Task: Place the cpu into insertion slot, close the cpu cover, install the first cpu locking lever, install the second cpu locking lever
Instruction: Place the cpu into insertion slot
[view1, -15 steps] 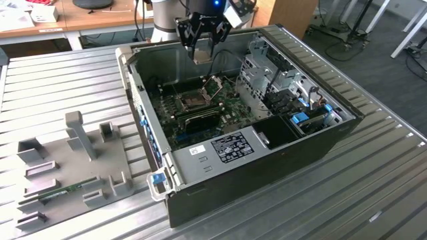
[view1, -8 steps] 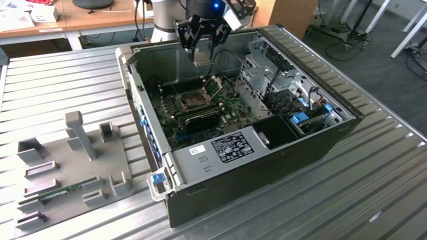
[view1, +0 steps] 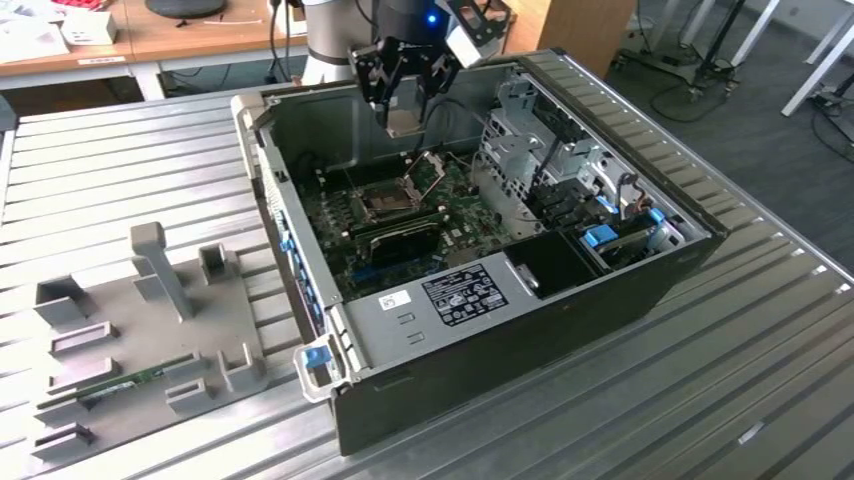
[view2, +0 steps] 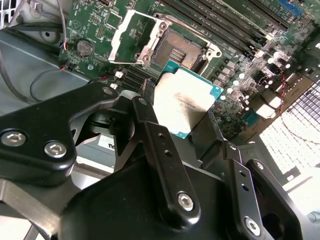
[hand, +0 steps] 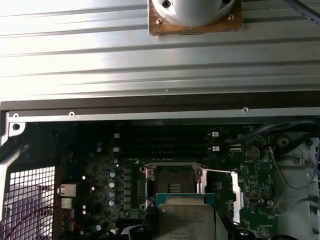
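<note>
The small, flat, square silvery-tan cpu (view2: 182, 100) is clamped in the black metal gripper (view2: 179, 116) and held near the empty square silver-rimmed insertion slot (view2: 181, 50). The thin silvery cpu cover (view2: 131, 36) is flipped open.

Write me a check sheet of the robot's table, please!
Surface: ribbed metal table, open case lying on it.
Job's things: cpu held above the empty slot; cover flipped open.
Clutter: grey rack on the exterior view's left, a green strip on it.
Grippers: gripper shut on the cpu.
Cables: thin wires near the round battery.
Surroundings: wooden desk beyond the table, dark floor.
</note>
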